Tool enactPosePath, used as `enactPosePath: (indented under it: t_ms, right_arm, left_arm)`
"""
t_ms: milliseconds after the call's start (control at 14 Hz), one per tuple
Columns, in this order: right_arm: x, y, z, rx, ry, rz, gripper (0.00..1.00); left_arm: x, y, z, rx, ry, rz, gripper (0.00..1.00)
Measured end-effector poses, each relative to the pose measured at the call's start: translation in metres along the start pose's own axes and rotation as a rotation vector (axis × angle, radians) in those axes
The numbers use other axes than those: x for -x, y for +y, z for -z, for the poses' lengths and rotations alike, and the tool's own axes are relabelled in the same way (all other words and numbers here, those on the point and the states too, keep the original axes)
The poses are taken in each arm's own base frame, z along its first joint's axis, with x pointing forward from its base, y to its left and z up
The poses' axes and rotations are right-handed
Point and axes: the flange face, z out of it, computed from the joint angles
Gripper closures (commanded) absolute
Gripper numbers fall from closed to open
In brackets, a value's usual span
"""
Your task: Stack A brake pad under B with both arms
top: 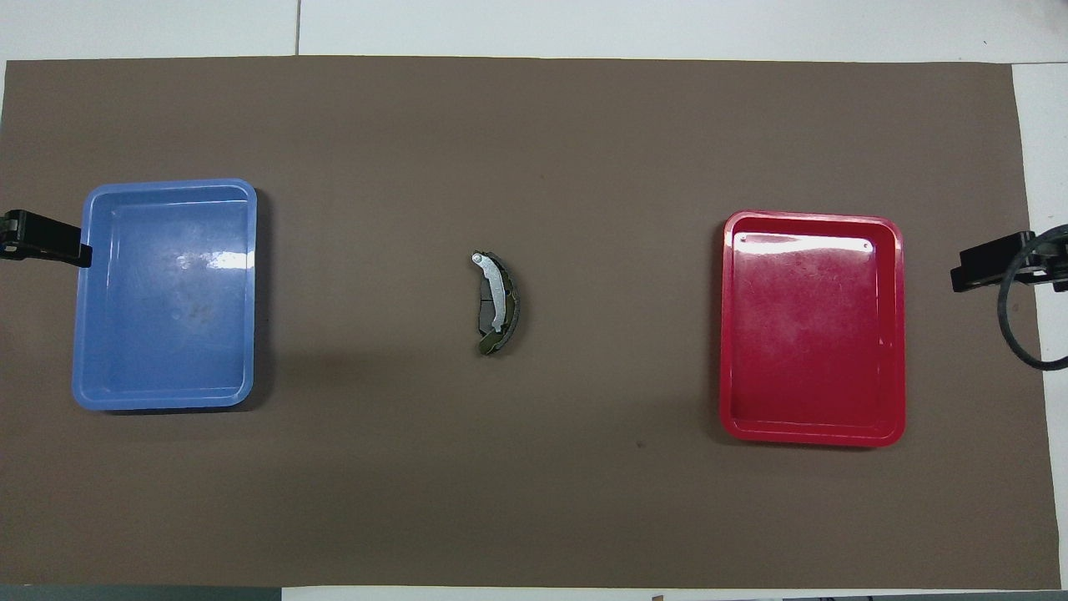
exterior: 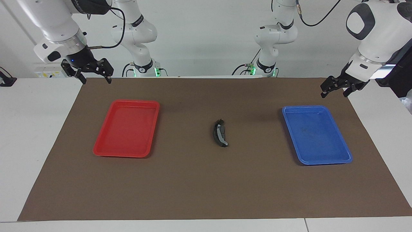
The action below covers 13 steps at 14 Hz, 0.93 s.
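The long crescent pad B [exterior: 220, 133] with its light grey strip lies at the middle of the brown mat, also in the overhead view [top: 499, 302]. It rests on the short dark A brake pad [top: 484, 310], which shows only as a dark patch along the crescent's inner curve. My left gripper [exterior: 334, 93] is open and empty, raised over the mat's edge by the blue tray; it also shows in the overhead view [top: 46, 239]. My right gripper [exterior: 96, 79] is open and empty, raised over the mat's edge by the red tray; the overhead view [top: 989, 267] shows it too.
A blue tray [exterior: 334, 159] sits empty toward the left arm's end and a red tray [exterior: 106, 151] sits empty toward the right arm's end. The brown mat [exterior: 206, 187] covers the table between them.
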Motion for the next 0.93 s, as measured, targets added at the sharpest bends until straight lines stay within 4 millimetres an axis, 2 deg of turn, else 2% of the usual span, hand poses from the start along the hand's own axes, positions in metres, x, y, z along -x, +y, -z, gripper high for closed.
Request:
enactPosePath:
  t_ms: [143, 214, 500, 929]
  right_arm:
    - [0.001, 0.021, -0.009, -0.004, -0.019, -0.03, 0.0]
    - [0.001, 0.025, -0.01, -0.005, -0.022, -0.035, 0.0]
    - [0.003, 0.021, -0.005, -0.004, -0.019, -0.026, 0.0]
    - [0.0, 0.016, -0.002, -0.002, 0.011, -0.018, 0.0]
  left_arm:
    - [0.0, -0.001, 0.0, 0.0, 0.0, 0.002, 0.0]
    - [0.0, -0.002, 0.0, 0.0, 0.0, 0.004, 0.0]
    - [0.001, -0.01, 0.0, 0.001, 0.0, 0.017, 0.0]
    - [0.001, -0.01, 0.0, 0.001, 0.0, 0.018, 0.0]
